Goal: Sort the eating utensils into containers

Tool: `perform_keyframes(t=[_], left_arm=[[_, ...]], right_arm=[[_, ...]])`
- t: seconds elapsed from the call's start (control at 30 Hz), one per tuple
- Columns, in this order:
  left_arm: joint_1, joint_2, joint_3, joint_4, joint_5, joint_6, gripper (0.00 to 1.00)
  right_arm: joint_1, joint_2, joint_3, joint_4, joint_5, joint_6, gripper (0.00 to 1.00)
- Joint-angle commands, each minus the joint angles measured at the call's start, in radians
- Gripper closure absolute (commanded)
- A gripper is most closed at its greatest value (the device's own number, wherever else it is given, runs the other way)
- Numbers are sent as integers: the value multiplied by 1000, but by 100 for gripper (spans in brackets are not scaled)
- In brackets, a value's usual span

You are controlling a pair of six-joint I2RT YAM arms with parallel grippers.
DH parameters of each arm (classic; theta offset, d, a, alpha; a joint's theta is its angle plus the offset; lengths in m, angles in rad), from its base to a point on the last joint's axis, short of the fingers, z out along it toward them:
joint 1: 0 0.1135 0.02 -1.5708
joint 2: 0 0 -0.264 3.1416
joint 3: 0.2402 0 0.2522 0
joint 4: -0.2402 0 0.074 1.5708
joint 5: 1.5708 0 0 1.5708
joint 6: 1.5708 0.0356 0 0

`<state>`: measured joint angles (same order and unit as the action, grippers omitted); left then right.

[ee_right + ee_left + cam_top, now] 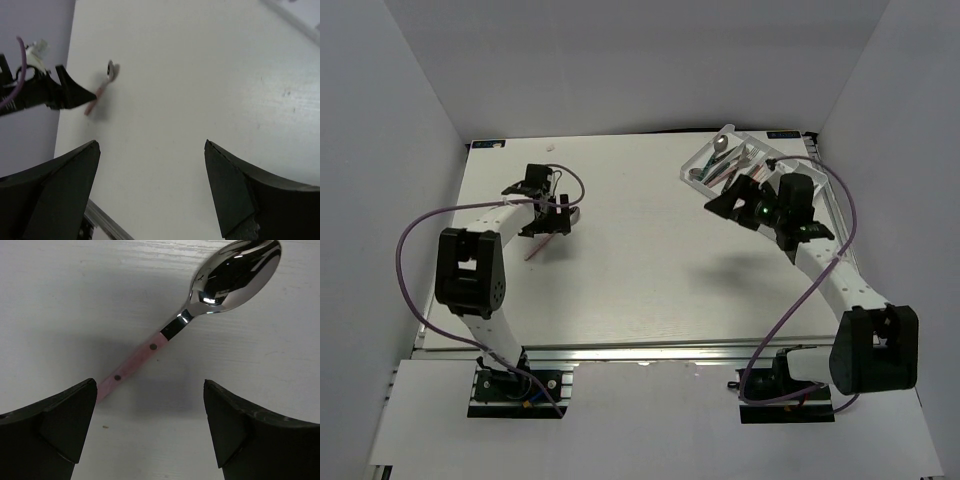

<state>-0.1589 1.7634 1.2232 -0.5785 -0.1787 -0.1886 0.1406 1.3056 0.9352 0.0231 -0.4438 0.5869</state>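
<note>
One pink-handled spoon (186,320) framed by spread left gripper (150,412), overhead a pink streak, right gripper (150,175) parted, probably beside tray (690,168)

I can't see the handle end of the spoon (183,318), behind the left finger (60,427); the right arm (820,258) hides part of the tray (701,151).

White table (650,275), aluminium edge rail (620,350)
</note>
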Motion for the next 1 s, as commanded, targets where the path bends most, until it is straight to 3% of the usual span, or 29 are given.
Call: perform_keyframes(t=[0.0,0.2,0.33,0.37,0.53,0.6,0.67,0.73,0.83,0.97], left_arm=[[42,14,71,-12,139,67,4],[61,96,44,16,145,90,14],[61,146,32,19,168,87,28],[61,157,29,17,170,81,36],[61,153,-27,42,146,81,53],[59,168,-28,39,153,69,73],[30,171,-37,32,141,48,81],[-32,163,-45,29,38,16,95],[-89,134,-63,32,21,-47,100],[-116,35,-161,170,170,-262,100]], right_arm=[[8,-48,-105,66,-91,-39,11],[14,-97,-127,32,-122,-78,11],[13,-141,-116,17,-127,-85,11],[13,-149,-113,6,-124,-88,11],[13,-215,-122,5,-118,-84,11],[14,-232,-133,18,-131,-76,11],[13,-250,-159,52,-177,-58,11],[13,-255,-182,127,-244,-23,11],[13,-224,-228,207,-271,45,11],[40,-163,-321,342,-365,96,11]])
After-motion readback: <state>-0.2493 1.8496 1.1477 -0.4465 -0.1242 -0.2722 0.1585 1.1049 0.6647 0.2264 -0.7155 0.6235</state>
